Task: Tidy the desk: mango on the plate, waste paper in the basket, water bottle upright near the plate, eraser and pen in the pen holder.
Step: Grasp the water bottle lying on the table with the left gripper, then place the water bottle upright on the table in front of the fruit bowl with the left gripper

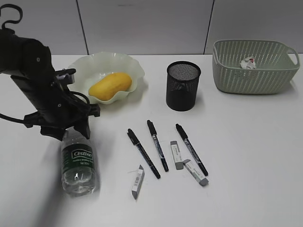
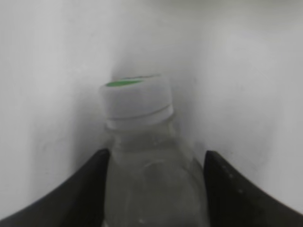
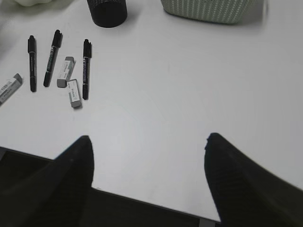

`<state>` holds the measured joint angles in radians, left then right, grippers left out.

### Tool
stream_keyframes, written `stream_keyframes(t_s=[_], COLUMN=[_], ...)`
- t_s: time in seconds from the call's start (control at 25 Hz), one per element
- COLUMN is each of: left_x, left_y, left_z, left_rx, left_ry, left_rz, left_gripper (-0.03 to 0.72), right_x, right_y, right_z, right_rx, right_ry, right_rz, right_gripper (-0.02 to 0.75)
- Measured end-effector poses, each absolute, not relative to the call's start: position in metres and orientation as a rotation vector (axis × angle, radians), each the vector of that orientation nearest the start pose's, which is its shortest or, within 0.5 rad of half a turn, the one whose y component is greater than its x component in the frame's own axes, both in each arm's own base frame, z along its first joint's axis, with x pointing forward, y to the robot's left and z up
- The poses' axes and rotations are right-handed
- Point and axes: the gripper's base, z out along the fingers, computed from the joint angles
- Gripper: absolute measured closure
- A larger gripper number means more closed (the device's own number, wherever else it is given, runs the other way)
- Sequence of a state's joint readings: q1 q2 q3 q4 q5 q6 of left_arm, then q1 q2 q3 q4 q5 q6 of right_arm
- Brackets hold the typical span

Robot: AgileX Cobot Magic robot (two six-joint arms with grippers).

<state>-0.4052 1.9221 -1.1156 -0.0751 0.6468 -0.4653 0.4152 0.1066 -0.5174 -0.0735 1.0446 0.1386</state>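
Observation:
The water bottle lies on the desk at the front left, its white cap pointing away. My left gripper is closing on the bottle's shoulder, one jaw on each side. The mango lies on the plate. The waste paper is in the basket. Three pens and three erasers lie loose in front of the pen holder. My right gripper is open and empty above the desk's front edge, and is out of the exterior view.
The right wrist view shows the pens and erasers at its upper left, with the pen holder and basket at the top edge. A white wall stands behind the desk.

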Motion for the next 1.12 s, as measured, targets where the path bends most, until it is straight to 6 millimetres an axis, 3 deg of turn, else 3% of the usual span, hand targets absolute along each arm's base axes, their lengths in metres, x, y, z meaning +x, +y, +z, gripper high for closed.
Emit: stream_keyframes(t_s=[0.16, 0.28, 0.44, 0.56, 0.68, 0.92, 1.12], left_x=[0.323, 0.312, 0.291, 0.278, 0.274, 0.282, 0.287], left_y=[-0.139, -0.132, -0.121, -0.120, -0.125, -0.131, -0.137], left_z=[0.146, 0.173, 0.220, 0.239, 0.237, 0.205, 0.188], left_rx=[-0.099, -0.049, 0.090, 0.323, 0.483, 0.745, 0.823], left_ry=[2.929, 2.798, 2.421, 2.106, 1.980, 1.956, 1.933], left_rz=[-0.152, -0.186, -0.286, -0.325, -0.333, -0.224, -0.222], left_gripper=[0.281, 0.287, 0.297, 0.300, 0.300, 0.302, 0.305], right_x=[0.012, 0.012, 0.012, 0.012, 0.012, 0.012, 0.012], right_y=[-0.001, -0.001, -0.001, -0.001, -0.001, -0.001, -0.001], right_z=[0.283, 0.283, 0.283, 0.283, 0.283, 0.283, 0.283], right_rx=[-0.294, -0.294, -0.294, -0.294, -0.294, -0.293, -0.293], right_ry=[2.104, 2.104, 2.103, 2.103, 2.103, 2.103, 2.103], right_rz=[0.240, 0.239, 0.236, 0.236, 0.235, 0.235, 0.235], right_gripper=[0.202, 0.237, 0.254, 0.260, 0.260, 0.270, 0.288])
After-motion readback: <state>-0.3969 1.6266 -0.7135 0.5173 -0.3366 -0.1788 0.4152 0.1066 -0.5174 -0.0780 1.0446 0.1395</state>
